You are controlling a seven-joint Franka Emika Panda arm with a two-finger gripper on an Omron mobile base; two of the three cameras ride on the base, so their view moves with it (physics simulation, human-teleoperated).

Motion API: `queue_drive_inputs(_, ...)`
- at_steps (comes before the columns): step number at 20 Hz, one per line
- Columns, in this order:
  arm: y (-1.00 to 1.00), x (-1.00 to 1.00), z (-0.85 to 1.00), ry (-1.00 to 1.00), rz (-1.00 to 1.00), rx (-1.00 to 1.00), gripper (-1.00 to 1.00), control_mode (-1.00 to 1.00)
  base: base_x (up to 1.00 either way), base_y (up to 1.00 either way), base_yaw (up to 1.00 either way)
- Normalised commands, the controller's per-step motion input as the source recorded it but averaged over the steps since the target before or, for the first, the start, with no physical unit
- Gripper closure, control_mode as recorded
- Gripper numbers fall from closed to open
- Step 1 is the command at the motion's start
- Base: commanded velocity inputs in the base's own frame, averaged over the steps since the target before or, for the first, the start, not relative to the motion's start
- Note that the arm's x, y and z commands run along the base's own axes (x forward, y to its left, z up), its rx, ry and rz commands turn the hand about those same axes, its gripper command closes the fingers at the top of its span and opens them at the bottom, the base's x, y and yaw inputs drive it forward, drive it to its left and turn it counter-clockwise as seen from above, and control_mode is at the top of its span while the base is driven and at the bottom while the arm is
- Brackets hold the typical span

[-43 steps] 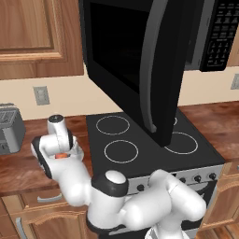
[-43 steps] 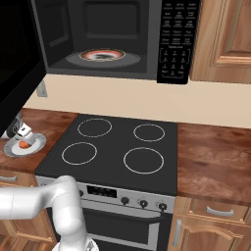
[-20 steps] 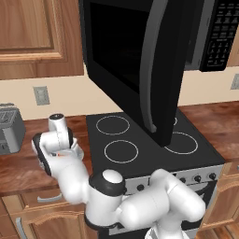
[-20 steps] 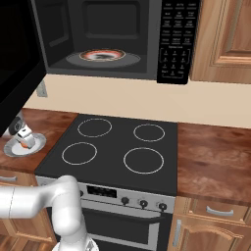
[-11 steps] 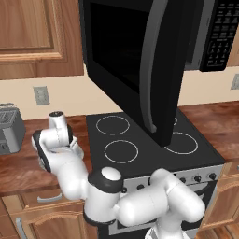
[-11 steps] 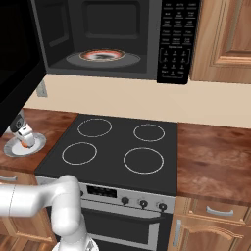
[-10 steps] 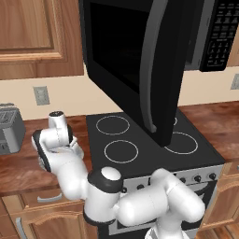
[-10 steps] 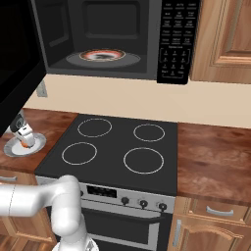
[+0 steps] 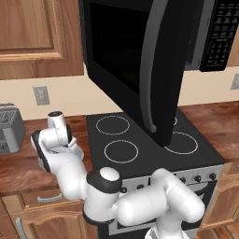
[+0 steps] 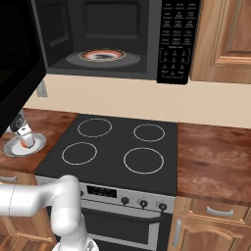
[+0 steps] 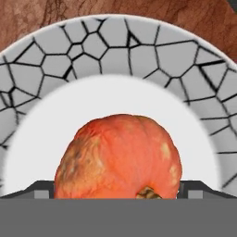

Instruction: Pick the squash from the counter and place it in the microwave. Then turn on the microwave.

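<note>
Gripper (image 11: pixel 118 192): low centre of hand view; jaws spread wide, one dark fingertip at each flank of the squash, neither visibly touching. Nothing held yet.
Squash (image 11: pixel 118 157): one, orange-red, lower centre of hand view, sitting on the white middle of the plate; stem nub faces the camera. Placed squarely between the fingers, likely so a straight close will catch it across its width.
Plate (image 11: pixel 115 51): one, white centre with grey cracked-pattern rim, arcing across upper hand view; at the left edge of right base view it lies on the counter with the hand over it.
Counter (image 10: pixel 213 162): reddish-brown wood; runs both sides of the stovetop, plate on the stretch at left of right base view.
Stovetop (image 10: pixel 117 149): one, black, four rings, centre of right base view.
Toaster (image 9: pixel 9 128): one, grey, left edge of left base view.
Microwave (image 10: pixel 110 37): one, top of right base view; door swung open, red-and-white dish on the round turntable inside, so ready to receive the squash. Keypad at its right untouched, judging by the open door.
Step in hand: closing on the squash; lift and carry come after.
</note>
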Motion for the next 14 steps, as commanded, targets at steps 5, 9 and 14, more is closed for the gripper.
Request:
queue_drive_inputs(5, -0.05, 0.0, -0.17, 0.05, -0.1, -0.01, -1.0, -1.0, 0.0, 0.0, 0.0)
queue_drive_inputs(9, -0.06, 0.03, -0.18, 0.07, -0.09, -0.01, -1.0, -1.0, 0.0, 0.0, 0.0)
queue_drive_inputs(14, -0.08, 0.04, -0.2, 0.1, -0.09, -0.03, -1.0, -1.0, 0.0, 0.0, 0.0)
